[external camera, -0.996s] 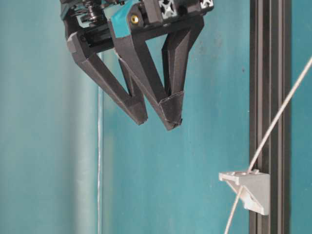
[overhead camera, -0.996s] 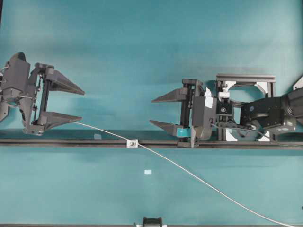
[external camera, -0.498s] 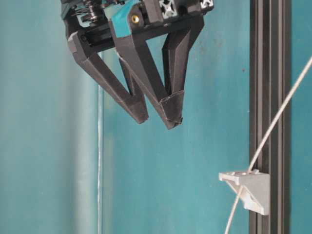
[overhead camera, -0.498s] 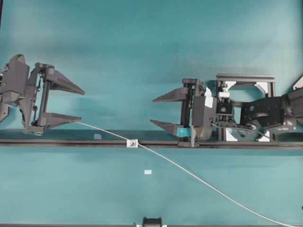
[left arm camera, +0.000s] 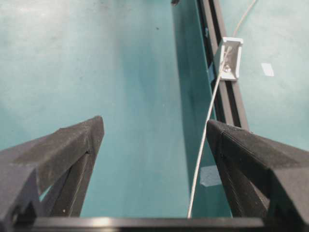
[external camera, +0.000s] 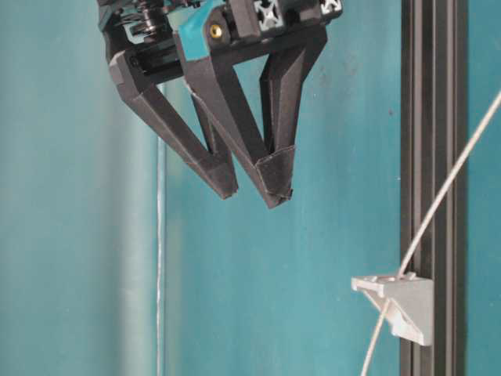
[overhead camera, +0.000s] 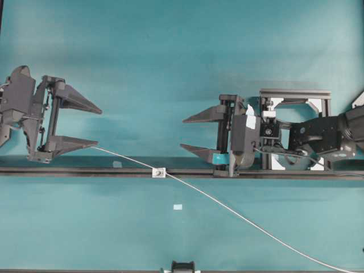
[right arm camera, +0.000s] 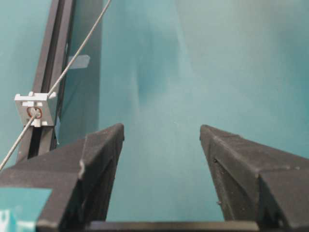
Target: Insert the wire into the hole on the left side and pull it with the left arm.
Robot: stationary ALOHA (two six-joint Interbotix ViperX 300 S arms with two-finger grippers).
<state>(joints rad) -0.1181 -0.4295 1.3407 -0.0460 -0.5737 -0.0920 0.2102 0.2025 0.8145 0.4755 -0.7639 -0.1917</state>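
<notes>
The wire [overhead camera: 239,216] runs from the lower right table edge up-left through the hole [overhead camera: 160,172] in a tiny white block on the black rail, and ends beside the lower finger of my left gripper [overhead camera: 99,127]. That gripper is open. In the left wrist view the wire [left arm camera: 201,143] lies loose between the fingers, close to the right one, with my left gripper [left arm camera: 154,121] not closed on it. My right gripper [overhead camera: 182,134], taped teal, hangs open and empty to the right of the block [right arm camera: 35,110]. The table-level view shows it [external camera: 252,196] above the table.
A black rail [overhead camera: 284,172] crosses the table from left to right. Pale tape squares lie by it [overhead camera: 178,207] [overhead camera: 117,164]. An aluminium frame [overhead camera: 296,94] stands behind the right arm. A small dark fixture [overhead camera: 182,266] sits at the near edge.
</notes>
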